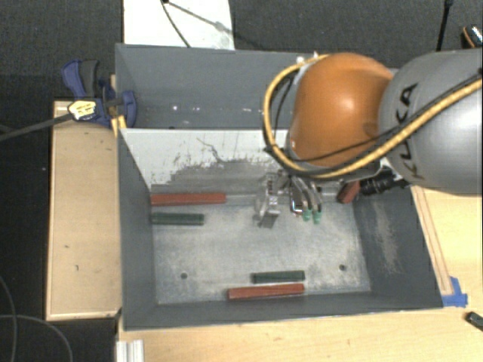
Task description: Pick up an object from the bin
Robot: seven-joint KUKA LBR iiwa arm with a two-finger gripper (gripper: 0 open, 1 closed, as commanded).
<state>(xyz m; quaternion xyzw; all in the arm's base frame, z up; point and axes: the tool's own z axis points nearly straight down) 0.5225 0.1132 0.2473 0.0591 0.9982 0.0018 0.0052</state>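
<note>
A dark floor fills the upper left and top right of the frame. A black cable lies across it at the left.

The arm, cut off at the right edge, half hides a reddish piece.

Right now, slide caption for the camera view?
Hand hangs over the bin floor; red bar and green bar lie left, a like pair nearer the front.
</note>
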